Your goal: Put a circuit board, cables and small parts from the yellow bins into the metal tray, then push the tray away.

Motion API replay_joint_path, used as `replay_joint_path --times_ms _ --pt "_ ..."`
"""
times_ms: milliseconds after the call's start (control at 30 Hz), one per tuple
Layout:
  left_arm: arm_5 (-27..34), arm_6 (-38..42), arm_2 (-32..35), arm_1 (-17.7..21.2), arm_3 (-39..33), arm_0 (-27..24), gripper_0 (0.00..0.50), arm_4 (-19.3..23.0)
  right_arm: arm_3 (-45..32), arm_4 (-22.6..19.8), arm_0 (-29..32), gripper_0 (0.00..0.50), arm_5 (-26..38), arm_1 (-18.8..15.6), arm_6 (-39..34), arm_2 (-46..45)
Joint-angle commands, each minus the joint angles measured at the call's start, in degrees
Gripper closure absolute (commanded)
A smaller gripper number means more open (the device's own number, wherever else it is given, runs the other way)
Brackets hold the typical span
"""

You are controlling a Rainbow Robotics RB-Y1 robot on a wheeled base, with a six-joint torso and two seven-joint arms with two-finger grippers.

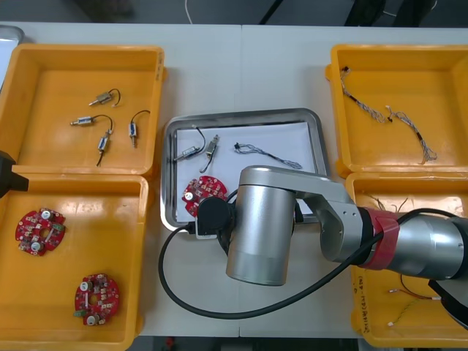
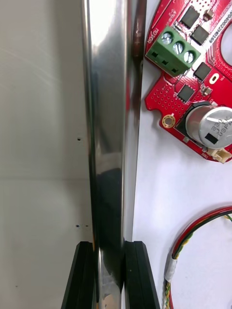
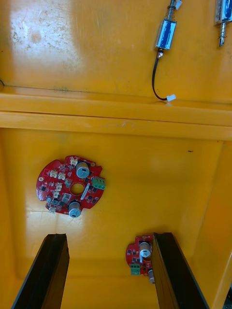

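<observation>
Tray loaded, so the push step is in hand. The right gripper (image 2: pixel 110 247) clamps its jaws on the tray (image 2: pixel 108 120) rim; next comes a steady shove away. The left gripper (image 3: pixel 110 236), jaws wide, hovers over a bin (image 3: pixel 145 159).

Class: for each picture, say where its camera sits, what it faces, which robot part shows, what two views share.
Front view: above the arms, steeply down at the table; right arm over the metal tray.
Right wrist view: on that wrist, facing along the tray rim; right gripper shut on it.
Left wrist view: on that wrist, into a yellow bin; left gripper open.
Shared: front and right wrist show the tray's circuit board.
</observation>
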Motion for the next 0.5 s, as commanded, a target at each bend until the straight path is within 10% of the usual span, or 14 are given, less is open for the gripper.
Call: replay_joint_path --times_ms 33,500 --pt "0.38 2.91 -0.24 2.17 -1.71 0.76 0.0 0.43 0.54 -2.19 -4.55 0.5 -0.28 -0.45 -0.54 -1.13" --pt "0.38 2.91 -0.24 2.17 -1.71 0.76 0.0 0.43 5.37 -2.19 -7.89 0.5 -0.9 0.08 -0.54 -1.75"
